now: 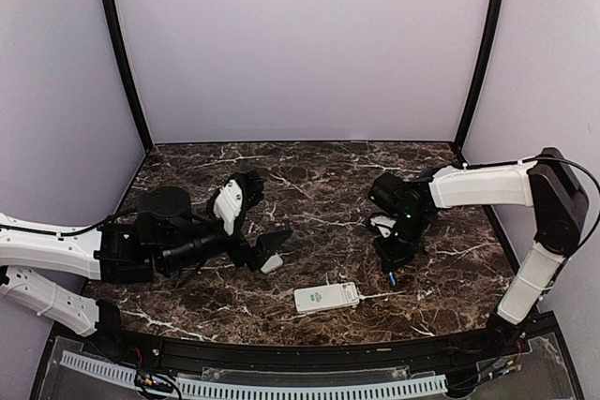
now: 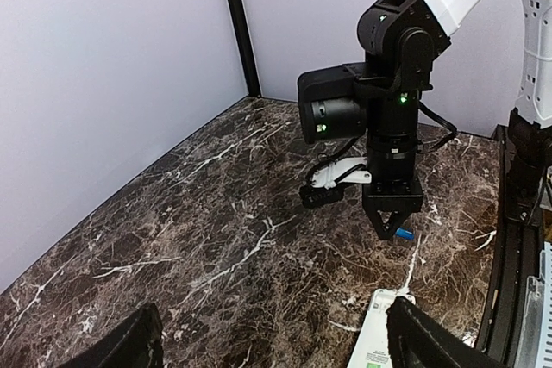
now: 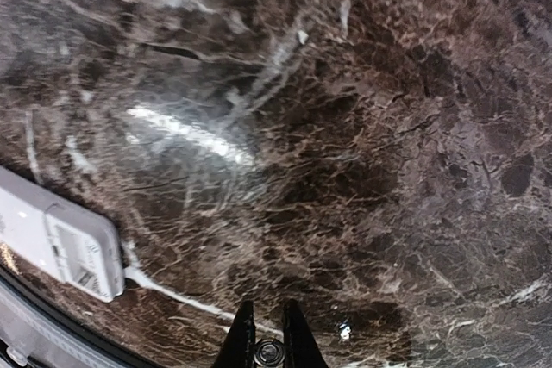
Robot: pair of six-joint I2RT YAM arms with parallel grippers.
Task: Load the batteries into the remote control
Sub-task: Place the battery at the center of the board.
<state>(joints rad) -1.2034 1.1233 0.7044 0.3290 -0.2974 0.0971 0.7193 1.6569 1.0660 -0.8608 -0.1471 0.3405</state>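
L claw [image 1: 261, 220]: jaws wide, over table [image 1: 309, 170].
R claw [image 2: 392, 227]: pinching blue battery [image 2: 403, 233].
Remote [image 1: 326, 298]: flat on table, nr R claw.

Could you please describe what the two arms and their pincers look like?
Left arm and right arm: white shells on long links, black joints, black wrist housings. The right has a thin black cable by its elbow and green lights on its wrist. The left pincer has black fingers with white parts; the right pincer is black and tapered.
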